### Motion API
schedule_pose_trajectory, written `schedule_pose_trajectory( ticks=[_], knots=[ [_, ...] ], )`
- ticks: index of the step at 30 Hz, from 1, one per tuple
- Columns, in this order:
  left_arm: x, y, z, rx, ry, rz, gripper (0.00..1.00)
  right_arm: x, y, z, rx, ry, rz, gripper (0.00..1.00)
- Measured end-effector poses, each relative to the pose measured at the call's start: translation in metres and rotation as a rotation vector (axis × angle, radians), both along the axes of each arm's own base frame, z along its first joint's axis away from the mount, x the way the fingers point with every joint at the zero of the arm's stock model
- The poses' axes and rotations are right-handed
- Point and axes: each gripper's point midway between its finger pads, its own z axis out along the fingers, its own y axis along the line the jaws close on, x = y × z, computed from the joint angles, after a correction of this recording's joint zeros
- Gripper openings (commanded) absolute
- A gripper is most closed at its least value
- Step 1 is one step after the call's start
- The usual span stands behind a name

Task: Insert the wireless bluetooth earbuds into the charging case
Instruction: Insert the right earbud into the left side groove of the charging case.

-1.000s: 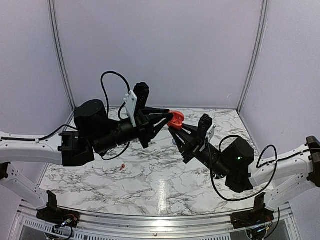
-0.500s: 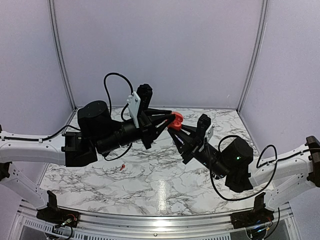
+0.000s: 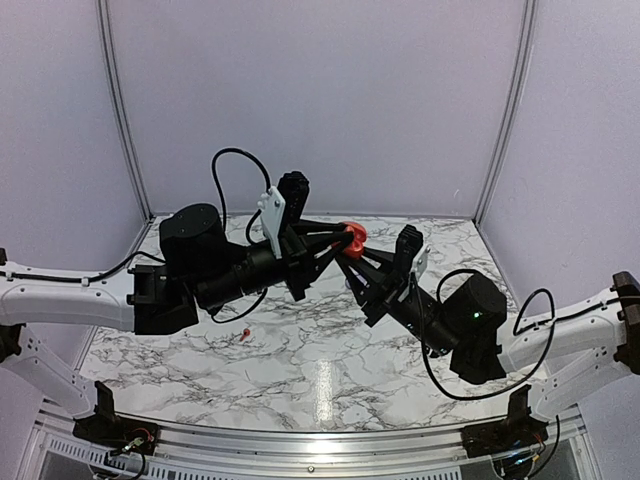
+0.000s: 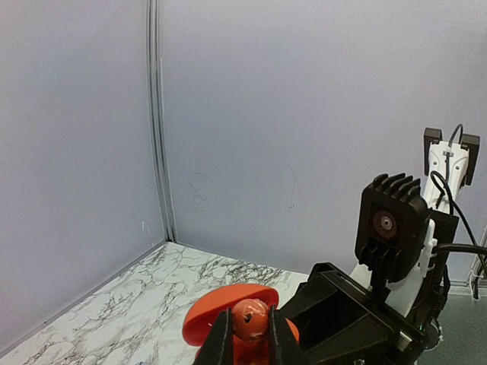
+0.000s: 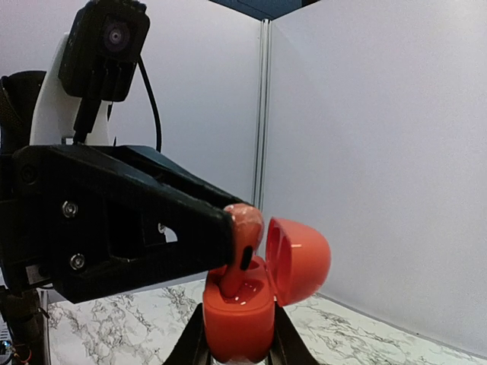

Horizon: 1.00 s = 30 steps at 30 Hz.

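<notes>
My right gripper (image 5: 238,308) is shut on the red charging case (image 5: 237,323), holding it upright in the air with its lid (image 5: 298,258) hinged open to the right. Over it, my left gripper (image 4: 249,309) is shut on a red earbud (image 4: 251,321). In the right wrist view that earbud (image 5: 245,228) has its stem down in one of the case's wells. In the top view both grippers meet at the case (image 3: 352,238), high above the table. A second earbud (image 3: 245,335) lies on the marble on the left.
The marble table (image 3: 320,370) is enclosed by pale wall panels on three sides. The left arm's black cable (image 3: 225,170) loops above its wrist. The right arm's wrist camera mount (image 4: 389,228) stands close behind the case.
The left gripper with the earbud has moved slightly down and right. The right gripper has held the case still.
</notes>
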Motion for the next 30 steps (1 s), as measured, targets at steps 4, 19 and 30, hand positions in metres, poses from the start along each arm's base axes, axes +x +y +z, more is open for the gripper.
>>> schedule_pose_trajectory(
  ticks=[4,19,30],
  knots=[
    [-0.0003,-0.0005,0.0003,-0.003,-0.001,-0.003,0.10,0.0011,-0.0005,0.0039,0.013,0.005,-0.004,0.00],
    [0.0047,0.0026,-0.0023,-0.010,0.018,0.036,0.22,0.0047,-0.0040,0.0054,0.030,0.020,-0.025,0.00],
    [0.0049,0.0084,-0.0040,-0.005,0.016,0.050,0.53,0.0052,-0.0056,0.0075,0.039,0.019,-0.032,0.00]
  ],
)
